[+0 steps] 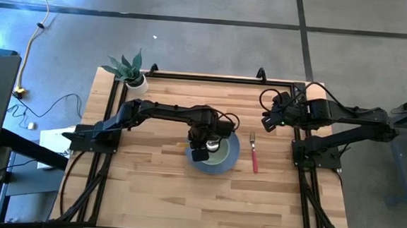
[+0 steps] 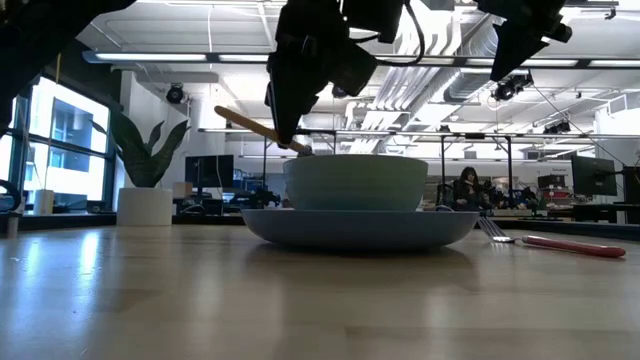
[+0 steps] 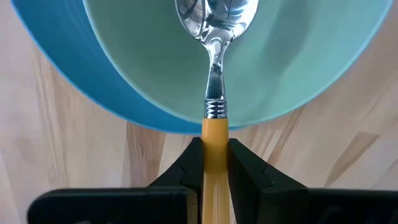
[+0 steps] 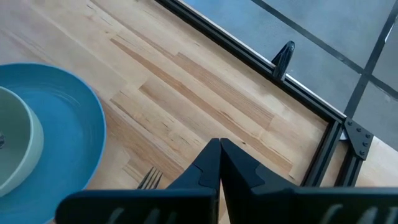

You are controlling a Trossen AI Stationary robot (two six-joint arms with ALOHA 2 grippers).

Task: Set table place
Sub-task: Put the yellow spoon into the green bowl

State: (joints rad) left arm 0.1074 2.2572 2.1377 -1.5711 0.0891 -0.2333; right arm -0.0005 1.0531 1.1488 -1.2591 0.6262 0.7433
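On the light-wood table [image 1: 156,196] a pale green bowl [image 1: 217,147] stands in a blue plate [image 1: 232,158]. A fork with a red handle [image 1: 254,154] lies on the table just right of the plate. My left gripper [image 3: 215,168] is above the plate's left rim, shut on a spoon [image 3: 215,37] with a yellow handle. The spoon's shiny head is down inside the bowl [image 3: 280,68]. My right gripper [image 4: 219,155] is shut and empty, raised over the table's far right part [image 1: 268,120]. My left gripper pinches the spoon's yellow handle [image 3: 215,140] between its two fingers [image 3: 186,169], a short way behind the metal collar. The fingers point down across the handle. The spoon is tilted, its handle [image 2: 250,125] rising outside the bowl and its head low inside the bowl; I cannot tell whether the head touches the bowl.
A potted plant [image 1: 130,70] stands at the table's far left corner. A black metal frame [image 4: 249,46] edges the table. Bare wood lies in front of the plate [image 2: 300,300] and to its left. People and desks show in the room behind [image 2: 468,188].
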